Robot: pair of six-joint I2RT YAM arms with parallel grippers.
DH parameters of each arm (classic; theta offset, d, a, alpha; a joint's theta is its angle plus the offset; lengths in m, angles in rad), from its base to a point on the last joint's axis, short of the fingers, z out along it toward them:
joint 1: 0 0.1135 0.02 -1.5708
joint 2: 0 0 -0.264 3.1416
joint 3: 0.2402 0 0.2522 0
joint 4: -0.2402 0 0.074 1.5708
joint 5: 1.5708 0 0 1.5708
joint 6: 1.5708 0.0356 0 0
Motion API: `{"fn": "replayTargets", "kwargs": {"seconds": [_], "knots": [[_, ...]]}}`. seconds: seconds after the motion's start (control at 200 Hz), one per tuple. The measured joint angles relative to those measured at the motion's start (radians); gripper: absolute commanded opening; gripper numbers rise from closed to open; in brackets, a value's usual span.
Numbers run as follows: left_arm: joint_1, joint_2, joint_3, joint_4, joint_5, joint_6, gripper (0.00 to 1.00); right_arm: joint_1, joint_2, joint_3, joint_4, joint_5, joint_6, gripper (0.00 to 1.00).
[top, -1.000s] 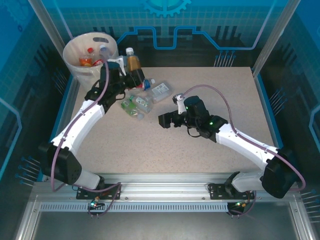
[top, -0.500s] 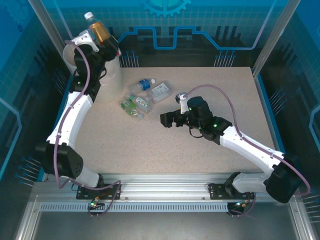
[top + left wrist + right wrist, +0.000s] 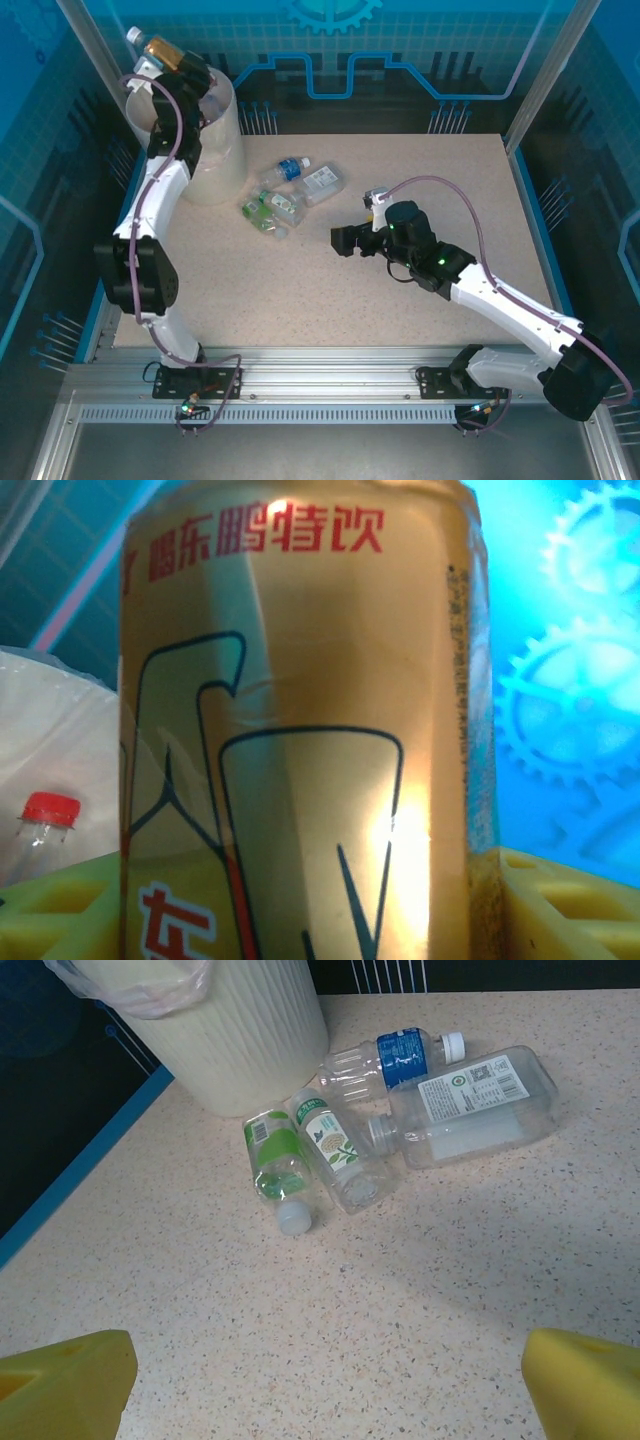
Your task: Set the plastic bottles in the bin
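Top external view: the left gripper was up over the mouth of the bin, clamped on a gold-labelled bottle with its white cap pointing away to the far left. In the left wrist view that bottle stood between the yellow pads, held around the lower body. Below it, a red-capped bottle lay inside on the liner.

The right gripper hung over the table with its fingers spread wide and nothing between them, facing the leftover cluster.

Four bottles lay on their sides just beside the bin wall: a blue-labelled bottle, a square clear bottle touching it, and two green-labelled bottles pressed together.

Handling, my read: the clear ones looked empty, so light, thin-walled and easily dented. They would be slick, and the round ones likely to roll off if nudged. I would close across mid-body on the label, not at the neck. The square one should stay put, but it is broad, so I would take it across its narrower faces. I could not tell how full the gold bottle was.
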Motion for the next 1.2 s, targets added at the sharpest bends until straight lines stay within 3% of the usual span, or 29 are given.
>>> {"fn": "replayTargets", "kwargs": {"seconds": [0.235, 0.445, 0.6, 0.775, 1.201], "knots": [[0.051, 0.1, 0.113, -0.035, -0.043, -0.143, 0.62, 0.0, -0.007, 0.0, -0.002, 0.011, 0.0, 1.0], [0.096, 0.173, 0.155, -0.079, -0.044, -0.277, 0.73, 0.0, -0.024, 0.0, -0.007, 0.025, 0.0, 1.0], [0.103, 0.23, 0.246, -0.166, -0.023, -0.303, 0.91, 0.0, -0.032, -0.005, -0.007, 0.033, -0.001, 1.0], [0.103, 0.232, 0.297, -0.224, -0.015, -0.325, 0.98, 0.0, -0.033, -0.005, -0.008, 0.035, -0.001, 1.0], [0.085, 0.204, 0.304, -0.325, -0.015, -0.317, 0.99, 0.0, -0.042, -0.047, -0.007, 0.035, 0.0, 1.0]]}}
